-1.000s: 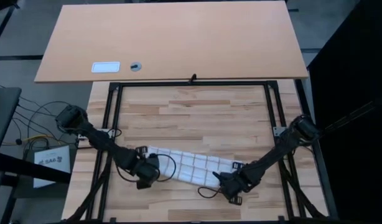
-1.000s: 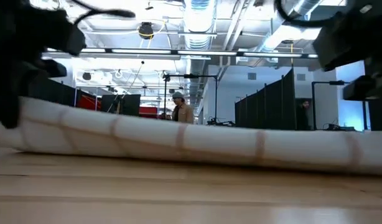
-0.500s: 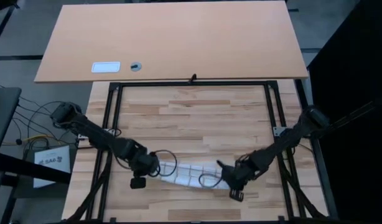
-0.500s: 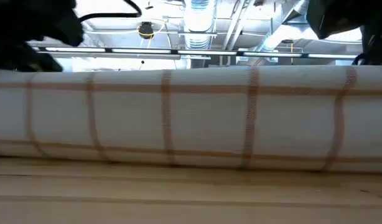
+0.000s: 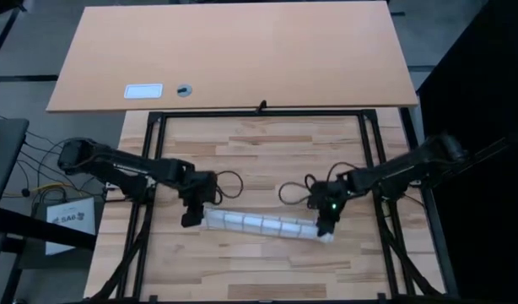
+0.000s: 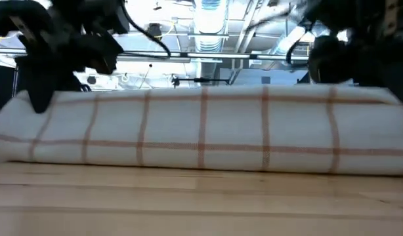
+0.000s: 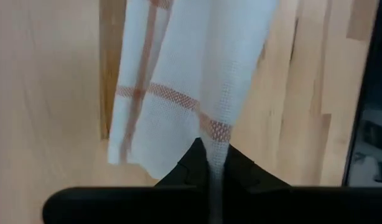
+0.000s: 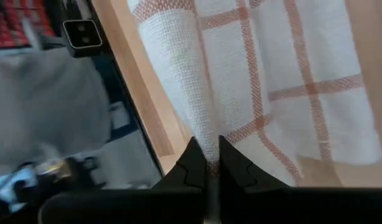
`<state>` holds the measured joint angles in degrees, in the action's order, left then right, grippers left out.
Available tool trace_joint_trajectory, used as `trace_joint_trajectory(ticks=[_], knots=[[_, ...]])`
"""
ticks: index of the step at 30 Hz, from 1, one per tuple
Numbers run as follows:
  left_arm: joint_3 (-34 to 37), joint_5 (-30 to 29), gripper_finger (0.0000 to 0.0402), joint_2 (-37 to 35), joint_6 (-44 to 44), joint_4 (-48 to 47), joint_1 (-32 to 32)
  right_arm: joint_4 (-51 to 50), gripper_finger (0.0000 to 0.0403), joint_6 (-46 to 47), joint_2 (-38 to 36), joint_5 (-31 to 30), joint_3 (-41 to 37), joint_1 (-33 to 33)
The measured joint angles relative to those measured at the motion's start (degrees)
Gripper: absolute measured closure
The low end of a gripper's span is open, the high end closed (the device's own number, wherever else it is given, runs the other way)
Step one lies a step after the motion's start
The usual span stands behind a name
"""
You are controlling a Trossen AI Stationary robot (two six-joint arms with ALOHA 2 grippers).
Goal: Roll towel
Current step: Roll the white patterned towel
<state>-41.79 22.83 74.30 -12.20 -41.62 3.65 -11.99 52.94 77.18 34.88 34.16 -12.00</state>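
The towel (image 5: 263,225) lies as a long thin roll on the wooden table (image 5: 267,152), in the lower middle of the high view. It runs from left to right and tips down a little at its right end. It is white with thin brown-orange lines.

The left gripper (image 5: 194,213) is at the left end of the roll. In the left wrist view its two dark fingers (image 7: 237,171) are pressed together on a fold of the cloth — the towel edge goes right in between them. So it is pinched tight on the towel.

The right gripper (image 5: 324,226) is at the right end of the roll. In the right wrist view its fingers (image 8: 231,163) are squeezed together too, with a ridge of the towel caught in the middle.

In the low view the roll fills the middle of the frame from side to side, resting on the wood. The dark arms come down to it at the upper left and upper right.

Above the table in the high view is a big plain board (image 5: 234,55). A small white card (image 5: 143,91) and a little round thing (image 5: 184,89) lie near its lower left — well apart from the towel.
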Motion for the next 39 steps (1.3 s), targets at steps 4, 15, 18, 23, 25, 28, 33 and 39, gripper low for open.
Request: trace_joint_trajectory(ticks=[4,15,18,23,25,28,33,39], knots=[[3.4,3.1,0.0401,0.0,4.0,3.9,-6.7,6.0,0.0403,-1.3,0.0,8.4,-5.0,7.6],[8.8,5.9,0.0401,1.1,10.5,9.9,-19.7,9.2,0.0403,-8.7,0.0,12.6,-11.7,22.8],[9.1,5.9,0.0401,1.7,11.2,10.4,-20.7,8.7,0.0402,-9.6,0.0,12.6,-12.1,24.5],[9.0,5.9,0.0401,3.9,11.3,12.0,-20.7,7.9,0.0401,-10.6,0.0,11.5,-12.1,25.2],[9.0,5.9,0.0401,5.1,11.0,12.7,-20.7,6.9,0.0400,-11.0,0.0,9.2,-12.1,25.4],[9.0,5.8,0.0401,6.5,10.3,13.9,-20.5,5.3,0.0400,-11.2,0.0,7.2,-12.1,25.4],[9.0,2.8,0.0378,6.3,8.6,15.9,-20.5,3.8,0.0399,-11.2,0.0,7.2,-12.1,24.9],[8.4,-1.6,0.0321,6.2,10.7,15.4,-20.8,3.3,0.0399,-11.2,0.0,7.2,-12.1,24.8]])
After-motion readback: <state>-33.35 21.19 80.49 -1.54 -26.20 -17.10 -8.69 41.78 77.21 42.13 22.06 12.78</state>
